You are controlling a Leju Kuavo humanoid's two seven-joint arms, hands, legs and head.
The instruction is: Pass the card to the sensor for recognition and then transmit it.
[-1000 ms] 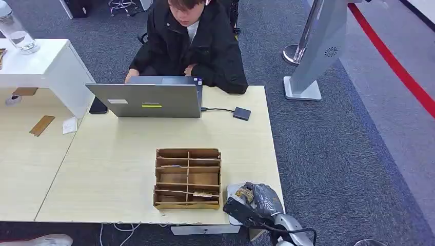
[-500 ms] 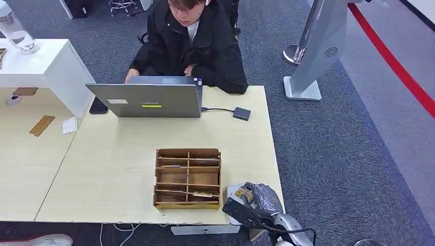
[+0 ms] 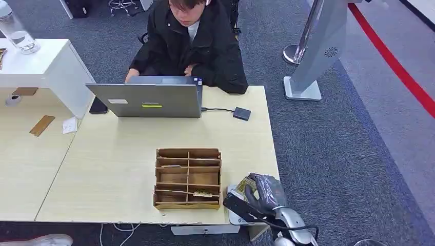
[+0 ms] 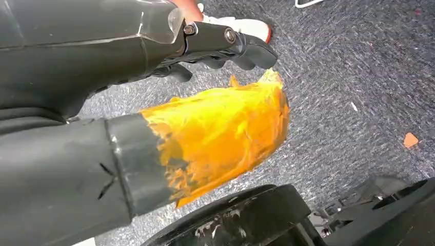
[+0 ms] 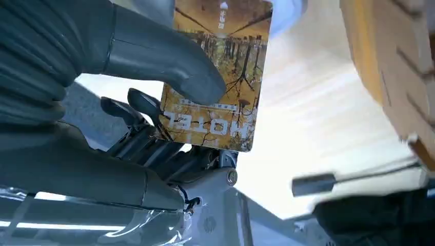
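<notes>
Card (image 5: pixel 215 77), printed with an autumn-tree picture, is held in the right robot hand (image 3: pixel 259 192): the thick grey thumb (image 5: pixel 169 59) presses on its face and the darker fingers (image 5: pixel 138 123) back it from behind. In the head view the card (image 3: pixel 246 185) shows as a small yellowish patch at the near right corner of the worktop (image 3: pixel 118 154), just beside a white device (image 3: pixel 233 193) at that corner; whether card and device touch cannot be told.

Immediately to the left of that hand stands a brown cardboard organiser (image 3: pixel 188 178) with several compartments; one near compartment holds a small flat item. The organiser's wall (image 5: pixel 390 66) lies across a strip of bare worktop from the held card in the right wrist view.

Farther back on the worktop are an open laptop (image 3: pixel 149 100), a dark phone (image 3: pixel 98 106) and a small dark box (image 3: pixel 241 113) wired to the laptop. A person in a dark jacket (image 3: pixel 192 43) sits behind the laptop. A grey stand (image 3: pixel 318 51) rises from the carpet to the right.

The left robot hand (image 4: pixel 195 102) hangs over the carpet with an orange-coated thumb (image 4: pixel 220 133), fingers apart, holding nothing.
</notes>
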